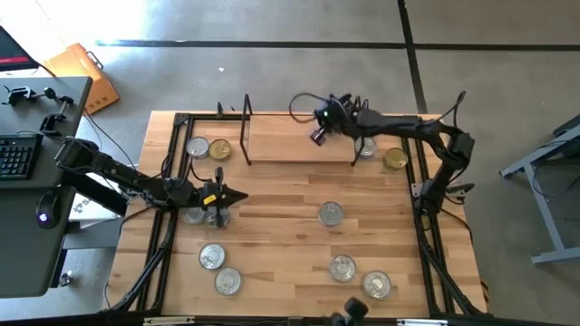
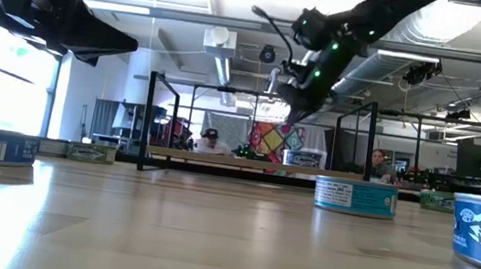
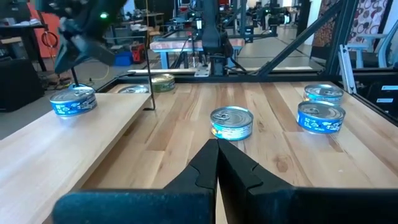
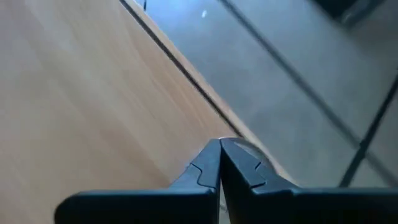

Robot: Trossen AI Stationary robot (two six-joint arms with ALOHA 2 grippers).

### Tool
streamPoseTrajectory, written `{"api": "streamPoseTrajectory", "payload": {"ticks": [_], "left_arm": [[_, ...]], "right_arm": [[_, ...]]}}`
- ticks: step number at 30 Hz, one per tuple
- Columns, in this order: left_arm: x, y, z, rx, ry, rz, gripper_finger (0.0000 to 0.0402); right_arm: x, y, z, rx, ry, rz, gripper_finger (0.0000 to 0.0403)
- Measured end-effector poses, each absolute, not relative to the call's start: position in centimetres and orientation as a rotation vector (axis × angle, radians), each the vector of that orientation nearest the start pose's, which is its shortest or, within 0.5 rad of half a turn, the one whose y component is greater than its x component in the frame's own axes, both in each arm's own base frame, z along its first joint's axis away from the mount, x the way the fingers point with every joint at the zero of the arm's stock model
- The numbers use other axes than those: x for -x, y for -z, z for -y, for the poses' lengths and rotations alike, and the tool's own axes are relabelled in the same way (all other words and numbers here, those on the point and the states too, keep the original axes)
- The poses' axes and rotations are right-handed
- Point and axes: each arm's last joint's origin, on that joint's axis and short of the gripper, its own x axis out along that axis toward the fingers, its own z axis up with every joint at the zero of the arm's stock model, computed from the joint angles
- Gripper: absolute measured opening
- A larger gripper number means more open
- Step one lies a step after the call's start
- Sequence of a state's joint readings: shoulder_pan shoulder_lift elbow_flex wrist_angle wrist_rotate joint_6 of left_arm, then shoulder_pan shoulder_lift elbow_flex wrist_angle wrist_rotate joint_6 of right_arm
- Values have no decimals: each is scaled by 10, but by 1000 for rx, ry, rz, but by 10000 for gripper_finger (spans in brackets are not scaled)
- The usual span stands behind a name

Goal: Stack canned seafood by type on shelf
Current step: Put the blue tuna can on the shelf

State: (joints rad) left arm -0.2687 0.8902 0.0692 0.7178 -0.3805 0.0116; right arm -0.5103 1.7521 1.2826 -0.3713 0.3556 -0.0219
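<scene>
The shelf (image 1: 299, 140), a light board between two black wire end frames, stands at the table's far middle. One silver-topped tin (image 1: 365, 148) rests on its right end and shows in the left wrist view (image 3: 73, 99). Other tins of canned seafood lie on the tabletop: two (image 1: 197, 147) (image 1: 219, 149) left of the shelf, a gold-topped one (image 1: 394, 159) right of it, and one in the middle (image 1: 331, 214). My right gripper (image 1: 318, 137) hangs shut above the shelf board, slanting down. My left gripper (image 1: 241, 196) is shut, level above the table's left side, pointing at the middle tin (image 3: 231, 122).
More tins sit near the front edge, two at the left (image 1: 212, 256) (image 1: 227, 281) and two at the right (image 1: 342, 267) (image 1: 376, 285). Two tins (image 1: 193, 215) lie beneath the left arm. Black frame rails run along both table sides. People sit in the room beyond (image 2: 210, 140).
</scene>
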Motion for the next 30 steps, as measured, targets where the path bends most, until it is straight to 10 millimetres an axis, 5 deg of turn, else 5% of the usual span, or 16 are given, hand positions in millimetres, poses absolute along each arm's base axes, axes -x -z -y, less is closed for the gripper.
{"api": "streamPoseTrajectory", "payload": {"ticks": [9, 30], "left_arm": [[-156, -162, 32, -40, -113, -84, 0], [-156, -162, 32, -41, -108, -87, 0]], "right_arm": [[-328, -213, 227, -80, 785, -1109, 0], [-309, -203, 218, -95, 829, -1382, 0]]}}
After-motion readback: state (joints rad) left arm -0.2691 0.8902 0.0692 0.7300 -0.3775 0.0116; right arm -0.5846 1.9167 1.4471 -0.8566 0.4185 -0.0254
